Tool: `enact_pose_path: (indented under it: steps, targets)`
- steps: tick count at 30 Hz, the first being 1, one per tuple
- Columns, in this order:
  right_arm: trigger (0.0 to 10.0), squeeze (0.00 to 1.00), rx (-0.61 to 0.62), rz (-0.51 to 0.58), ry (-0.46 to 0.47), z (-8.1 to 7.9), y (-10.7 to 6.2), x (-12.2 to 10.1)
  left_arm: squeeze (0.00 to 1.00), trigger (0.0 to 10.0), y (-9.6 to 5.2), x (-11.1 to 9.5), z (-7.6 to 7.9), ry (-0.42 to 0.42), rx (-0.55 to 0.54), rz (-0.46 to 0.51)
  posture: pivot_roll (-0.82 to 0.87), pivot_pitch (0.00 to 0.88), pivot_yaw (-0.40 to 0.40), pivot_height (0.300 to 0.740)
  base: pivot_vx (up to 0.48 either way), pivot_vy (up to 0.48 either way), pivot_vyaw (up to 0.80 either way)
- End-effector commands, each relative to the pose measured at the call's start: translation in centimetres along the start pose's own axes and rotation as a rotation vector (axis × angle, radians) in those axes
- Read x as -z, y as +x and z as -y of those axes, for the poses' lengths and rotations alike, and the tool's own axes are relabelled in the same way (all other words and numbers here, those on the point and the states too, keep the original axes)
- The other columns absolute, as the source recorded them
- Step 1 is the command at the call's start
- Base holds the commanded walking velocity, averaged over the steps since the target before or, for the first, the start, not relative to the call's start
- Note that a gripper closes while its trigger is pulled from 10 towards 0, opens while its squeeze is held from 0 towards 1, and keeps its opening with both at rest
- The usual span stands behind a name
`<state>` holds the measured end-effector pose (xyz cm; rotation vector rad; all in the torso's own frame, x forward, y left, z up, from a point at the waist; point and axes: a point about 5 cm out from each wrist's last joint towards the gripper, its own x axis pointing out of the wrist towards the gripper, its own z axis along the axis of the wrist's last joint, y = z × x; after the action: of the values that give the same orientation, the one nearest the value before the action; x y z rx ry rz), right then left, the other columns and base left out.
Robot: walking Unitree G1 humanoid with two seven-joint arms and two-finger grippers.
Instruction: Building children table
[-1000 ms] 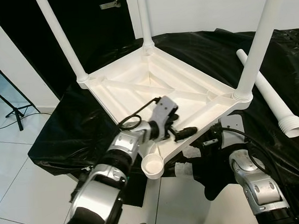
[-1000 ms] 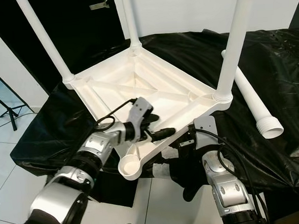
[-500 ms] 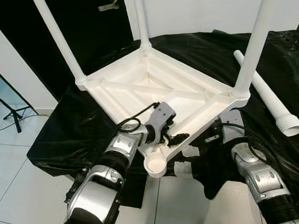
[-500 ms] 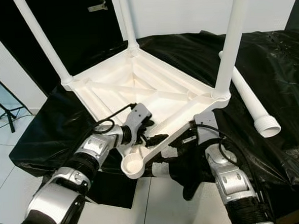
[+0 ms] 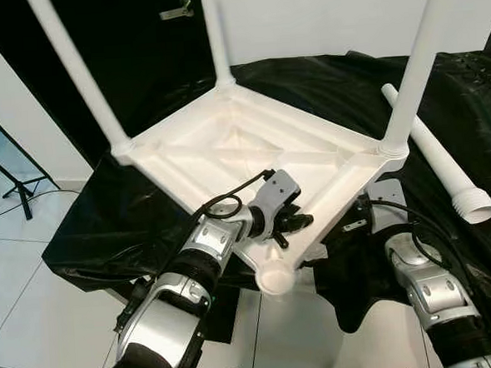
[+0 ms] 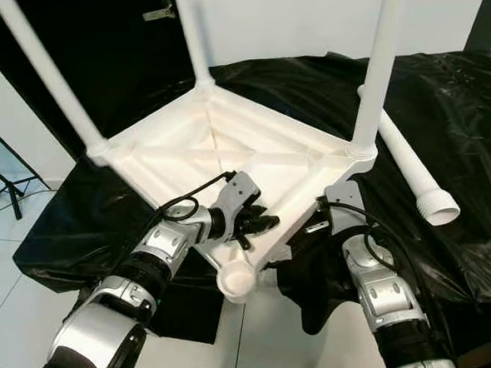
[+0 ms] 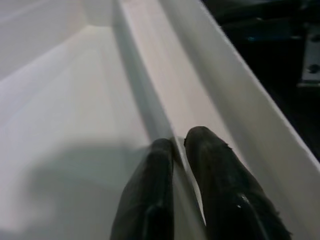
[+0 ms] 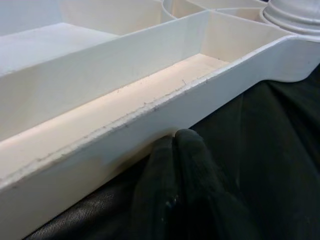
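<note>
The white children's table point(image 5: 226, 143) lies upside down on a black sheet point(image 5: 323, 87). Three white legs stand up from its corners: left point(image 5: 76, 73), back point(image 5: 214, 32) and right point(image 5: 417, 57). The near corner ends in a bare round socket point(image 5: 276, 276) that hangs past the sheet's edge. A loose fourth leg point(image 5: 432, 160) lies on the sheet to the right. My left gripper point(image 5: 296, 222) is shut on a thin rib point(image 7: 150, 107) inside the near rim. My right gripper point(image 8: 175, 140) is shut, its tips pressed against the outside of the rim point(image 8: 165, 107) from below.
White floor tiles point(image 5: 35, 289) begin just below the sheet's near edge. A black tripod stand point(image 5: 12, 177) is on the floor at the left. Behind the table are a dark door with a handle point(image 5: 178, 6) and a white wall point(image 5: 318, 13).
The table has turned and tipped: its near corner swung right and the socket's opening still faces me. My left gripper went with the rib. The right arm stays under the rim.
</note>
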<state>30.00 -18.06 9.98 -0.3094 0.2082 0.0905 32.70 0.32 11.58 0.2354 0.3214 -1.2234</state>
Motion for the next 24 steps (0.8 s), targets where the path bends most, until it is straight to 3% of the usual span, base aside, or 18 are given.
enact_pose_path:
  steps: [1,4,5,6,7,8,15,19,21,24]
  targets:
    - [4.5,0.0,-0.047,0.02,0.001,-0.8,1.0,-0.8,0.0,0.0,2.0,0.7,3.4,-0.024,0.233,-0.018,0.04,0.0,0.1,0.74,0.0,0.0,0.0]
    - [4.2,0.0,-0.04,0.018,-0.009,-0.2,1.6,-0.9,0.0,0.0,2.4,0.1,3.9,-0.023,0.232,0.013,0.04,0.0,0.101,0.74,0.0,0.0,0.0]
    - [4.7,0.0,-0.036,0.023,-0.016,0.1,1.9,-1.2,0.0,0.0,2.7,-0.3,4.1,-0.016,0.224,0.043,0.04,0.0,0.1,0.74,0.0,0.0,0.0]
    - [10.0,0.0,-0.022,0.034,-0.017,0.4,2.1,-1.7,0.0,4.3,3.0,-0.8,4.1,-0.005,0.192,0.075,0.05,0.0,0.096,0.74,0.0,0.0,0.0]
    - [10.0,0.0,-0.009,0.043,-0.016,0.7,2.2,-2.1,0.0,5.0,3.2,-1.2,4.0,0.004,0.161,0.105,0.05,0.0,0.096,0.74,0.0,0.0,0.0]
    - [10.0,0.0,0.007,0.051,-0.015,0.9,2.2,-2.3,0.0,10.0,3.2,-1.6,3.7,-0.004,0.128,0.137,0.05,0.0,0.094,0.74,0.0,0.0,0.0]
    - [10.0,0.0,0.186,0.033,-0.017,1.6,0.6,-1.5,0.0,10.0,2.1,-3.0,1.7,-0.096,0.004,0.292,0.04,0.0,0.093,0.74,0.0,0.0,0.0]
    - [10.0,0.0,0.253,0.011,-0.011,1.6,-0.3,-0.9,0.0,10.0,1.5,-3.3,1.3,-0.132,0.001,0.346,0.04,0.0,0.095,0.74,0.0,0.0,0.0]
    - [10.0,0.0,0.305,-0.01,-0.001,1.7,-1.2,-0.2,0.0,10.0,1.0,-4.0,1.0,-0.17,-0.01,0.429,0.03,0.0,0.101,0.74,0.0,0.0,0.0]
    - [10.0,0.0,0.32,-0.013,0.001,1.6,-1.7,-0.1,0.0,10.0,0.5,-4.6,0.6,-0.151,-0.032,0.489,0.02,0.0,0.103,0.74,0.0,0.0,0.0]
